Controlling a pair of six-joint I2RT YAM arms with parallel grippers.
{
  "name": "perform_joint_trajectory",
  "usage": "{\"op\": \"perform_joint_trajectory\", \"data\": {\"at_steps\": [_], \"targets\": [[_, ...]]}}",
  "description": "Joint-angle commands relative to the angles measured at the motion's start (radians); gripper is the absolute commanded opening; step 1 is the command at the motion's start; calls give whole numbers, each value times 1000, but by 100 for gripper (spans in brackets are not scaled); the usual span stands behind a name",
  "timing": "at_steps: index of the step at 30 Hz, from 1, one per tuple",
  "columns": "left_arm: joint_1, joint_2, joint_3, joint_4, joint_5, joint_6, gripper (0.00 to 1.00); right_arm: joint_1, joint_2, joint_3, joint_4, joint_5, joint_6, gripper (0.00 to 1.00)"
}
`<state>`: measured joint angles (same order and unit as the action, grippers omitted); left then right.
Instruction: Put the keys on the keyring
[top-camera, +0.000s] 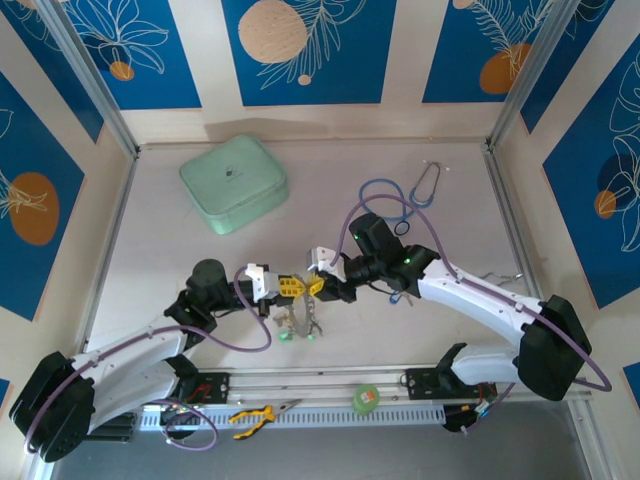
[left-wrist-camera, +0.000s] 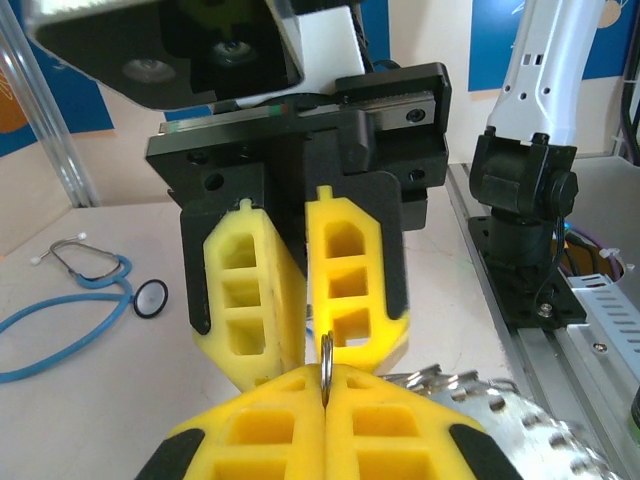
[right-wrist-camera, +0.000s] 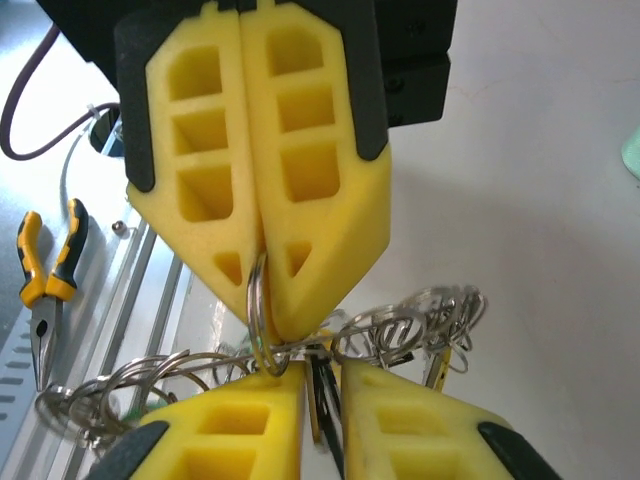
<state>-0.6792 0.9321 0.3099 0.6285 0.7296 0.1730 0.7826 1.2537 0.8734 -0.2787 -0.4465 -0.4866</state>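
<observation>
Table (top-camera: 160, 270) centre: left gripper (left-wrist-camera: 325, 385) pressed shut, pinching a small ring (left-wrist-camera: 326, 360) edge-on; right gripper (right-wrist-camera: 322, 375) slightly parted around a dark key (right-wrist-camera: 322, 405), grip unclear; keyring (left-wrist-camera: 530, 430) just beside them, so I'd hold left rigid and thread slowly.

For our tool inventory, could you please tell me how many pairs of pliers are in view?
1: the yellow-handled pliers lie on the slotted rail along the near edge of the table, left of centre.
</observation>
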Motion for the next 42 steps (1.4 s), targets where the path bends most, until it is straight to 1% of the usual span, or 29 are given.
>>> {"op": "perform_joint_trajectory", "data": {"at_steps": [1,5,9,15,21,26,28,30,34,37,42], "targets": [[-7,-19,34,65,27,9,0,-5,-47,5,-47,8,-4,22],[-7,-30,28,47,19,19,0,-34,-105,-31,-18,-3,18,28],[-7,-37,26,52,16,18,0,-40,-129,-79,3,-23,40,32],[-8,-42,20,64,16,0,0,-12,-108,-117,56,6,78,36],[-8,-53,17,57,11,-5,0,20,-64,-112,105,2,94,38],[-7,-53,16,59,14,-8,0,35,-29,-108,136,29,94,38],[-8,-53,17,59,17,-10,0,38,-24,-105,149,36,97,37],[-8,-53,17,60,17,-11,0,38,-24,-108,153,38,95,33],[-8,-59,15,49,14,-3,0,32,-49,-117,151,57,90,20],[-8,-65,15,31,9,10,0,19,-85,-125,128,59,85,13],[-7,-82,22,-15,3,35,0,1,-142,-109,42,90,54,10]]}}
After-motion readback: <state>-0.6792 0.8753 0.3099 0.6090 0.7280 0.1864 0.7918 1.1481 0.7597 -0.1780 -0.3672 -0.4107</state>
